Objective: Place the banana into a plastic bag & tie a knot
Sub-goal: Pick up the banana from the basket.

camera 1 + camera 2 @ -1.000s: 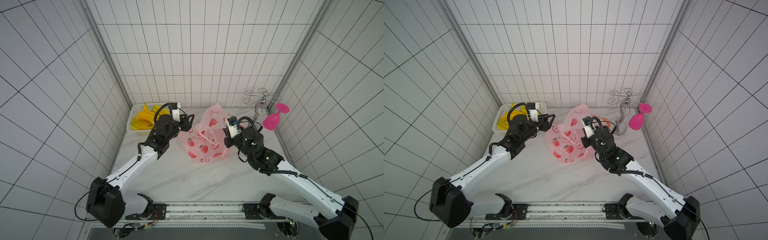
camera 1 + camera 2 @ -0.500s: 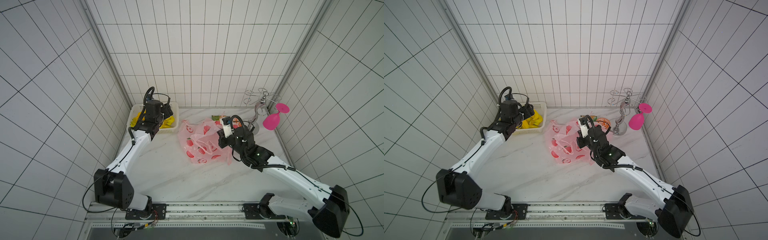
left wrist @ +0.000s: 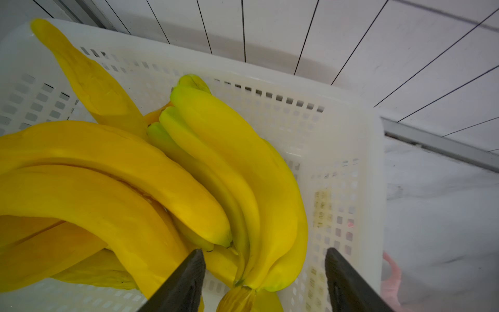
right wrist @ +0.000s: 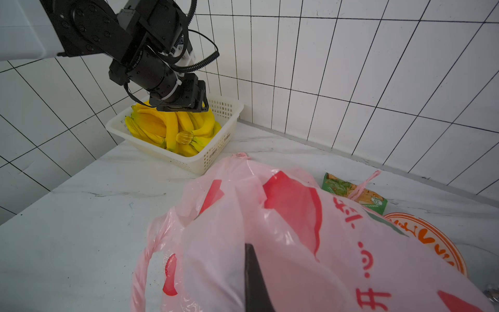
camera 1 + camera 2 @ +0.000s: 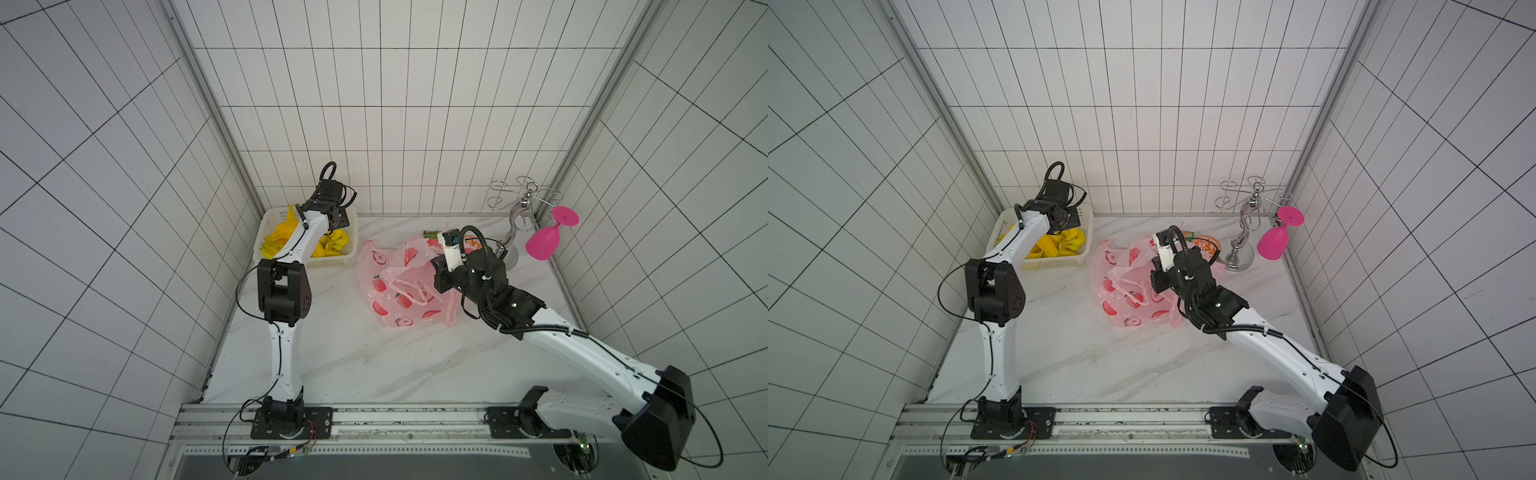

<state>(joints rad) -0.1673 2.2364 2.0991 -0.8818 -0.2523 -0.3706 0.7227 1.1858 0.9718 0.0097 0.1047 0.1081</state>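
Note:
Several yellow bananas (image 3: 243, 175) lie in a white perforated basket (image 5: 328, 262) at the back left corner, seen in both top views. My left gripper (image 3: 263, 254) hangs open just above them, its black fingers astride the stem end of one bunch without touching it. The pink plastic bag (image 5: 399, 291) with red fruit prints lies crumpled mid-table. My right gripper (image 4: 249, 251) is shut on a fold of the bag near its mouth. Only one of its dark fingers shows through the film. No banana is visible in the bag.
A green and orange juice carton (image 4: 353, 193) and an orange-rimmed plate (image 4: 432, 237) sit just behind the bag. A silver glass rack (image 5: 519, 216) with a pink glass (image 5: 542, 243) hanging from it stands at the back right. Tiled walls close in three sides.
My left arm has let go of the bag and swung to the basket, now poised over the bananas. The bag has slumped lower onto the table, still held by the right gripper.

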